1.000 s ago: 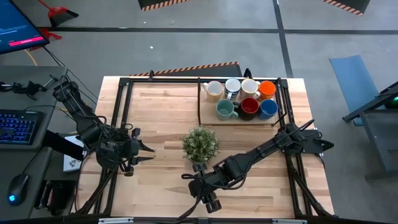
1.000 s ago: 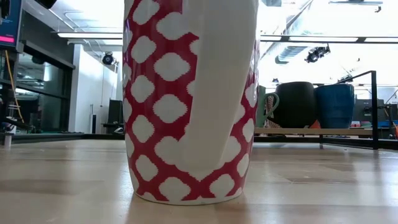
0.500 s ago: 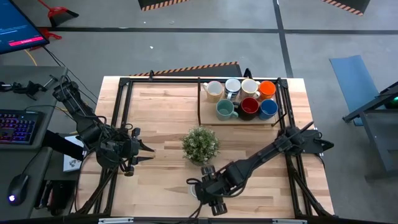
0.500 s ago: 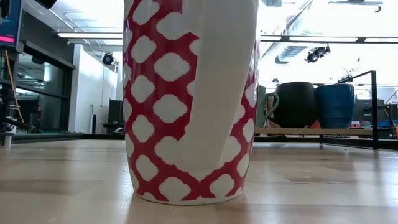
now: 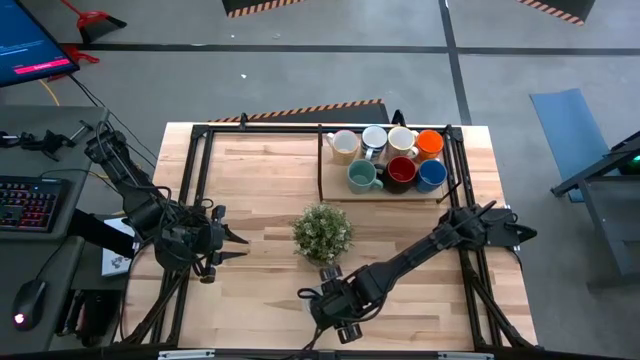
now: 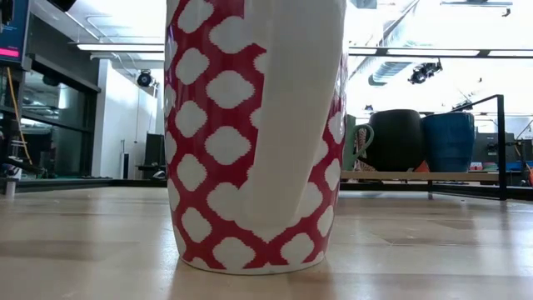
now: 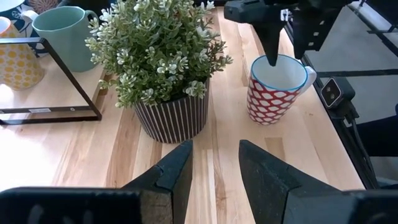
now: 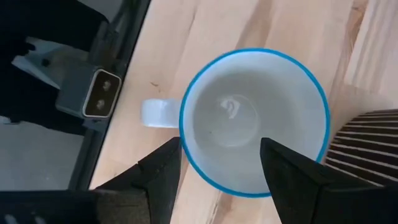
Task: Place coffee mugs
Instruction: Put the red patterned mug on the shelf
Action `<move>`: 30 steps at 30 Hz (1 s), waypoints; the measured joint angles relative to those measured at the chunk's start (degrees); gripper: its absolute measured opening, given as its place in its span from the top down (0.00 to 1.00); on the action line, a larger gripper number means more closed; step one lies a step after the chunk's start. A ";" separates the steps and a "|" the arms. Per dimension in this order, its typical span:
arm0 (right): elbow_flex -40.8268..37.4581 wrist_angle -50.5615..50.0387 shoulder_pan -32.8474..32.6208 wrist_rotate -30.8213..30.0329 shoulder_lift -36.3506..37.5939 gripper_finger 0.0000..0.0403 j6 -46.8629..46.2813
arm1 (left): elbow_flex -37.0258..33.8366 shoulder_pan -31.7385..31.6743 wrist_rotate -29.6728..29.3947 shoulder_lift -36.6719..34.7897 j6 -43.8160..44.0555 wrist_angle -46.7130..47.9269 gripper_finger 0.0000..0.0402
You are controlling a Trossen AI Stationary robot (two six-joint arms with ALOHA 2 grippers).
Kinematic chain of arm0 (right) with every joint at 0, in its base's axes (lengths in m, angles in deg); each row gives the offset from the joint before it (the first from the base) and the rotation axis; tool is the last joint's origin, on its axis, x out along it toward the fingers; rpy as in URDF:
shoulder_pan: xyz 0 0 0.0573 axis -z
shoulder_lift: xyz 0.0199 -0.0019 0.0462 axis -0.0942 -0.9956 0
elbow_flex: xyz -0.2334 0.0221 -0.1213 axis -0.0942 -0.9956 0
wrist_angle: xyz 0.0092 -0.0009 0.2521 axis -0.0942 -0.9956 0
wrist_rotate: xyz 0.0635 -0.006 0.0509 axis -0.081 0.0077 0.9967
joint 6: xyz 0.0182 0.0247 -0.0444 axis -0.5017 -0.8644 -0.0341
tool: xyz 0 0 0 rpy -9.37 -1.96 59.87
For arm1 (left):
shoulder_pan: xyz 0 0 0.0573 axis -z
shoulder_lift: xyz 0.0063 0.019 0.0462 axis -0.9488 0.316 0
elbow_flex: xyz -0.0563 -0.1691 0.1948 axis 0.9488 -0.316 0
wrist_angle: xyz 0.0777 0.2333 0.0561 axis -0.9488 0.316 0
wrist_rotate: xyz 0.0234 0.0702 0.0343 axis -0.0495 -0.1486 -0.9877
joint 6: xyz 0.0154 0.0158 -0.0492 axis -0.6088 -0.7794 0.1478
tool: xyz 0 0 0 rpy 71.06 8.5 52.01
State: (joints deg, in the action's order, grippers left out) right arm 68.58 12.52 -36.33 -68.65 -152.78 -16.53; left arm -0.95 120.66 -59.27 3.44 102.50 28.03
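A red-and-white patterned mug (image 7: 275,90) with a blue rim stands upright on its base near the table's near edge and fills the low view (image 6: 254,133). In the high view my right gripper (image 5: 330,305) covers most of it. That gripper (image 8: 217,171) is open and points down over the mug, one finger (image 8: 289,177) inside the rim and one (image 8: 163,171) outside, near the handle (image 8: 158,113). Seven more mugs (image 5: 388,158) stand on a black-framed rack at the far right. My left gripper (image 7: 214,180) waits open at the table's left (image 5: 238,247).
A spiky green plant (image 5: 322,230) in a striped pot (image 7: 171,118) stands mid-table, just beyond the patterned mug. The rack's black frame (image 5: 322,170) bounds the far-right corner. Bare wood lies between the plant and my left gripper. A camera block (image 8: 99,93) sits at the table's near edge.
My right arm has shifted a little above the patterned mug. The mug itself has stayed where it was.
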 joint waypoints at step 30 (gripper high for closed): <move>0.00 1.88 0.84 2.58 -4.07 0.49 3.96 | 0.00 0.01 0.04 0.02 -0.04 0.01 0.70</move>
State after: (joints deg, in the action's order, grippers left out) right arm 68.58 14.41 -35.49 -66.06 -156.84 -12.58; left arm -0.95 120.67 -59.23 3.46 102.45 28.04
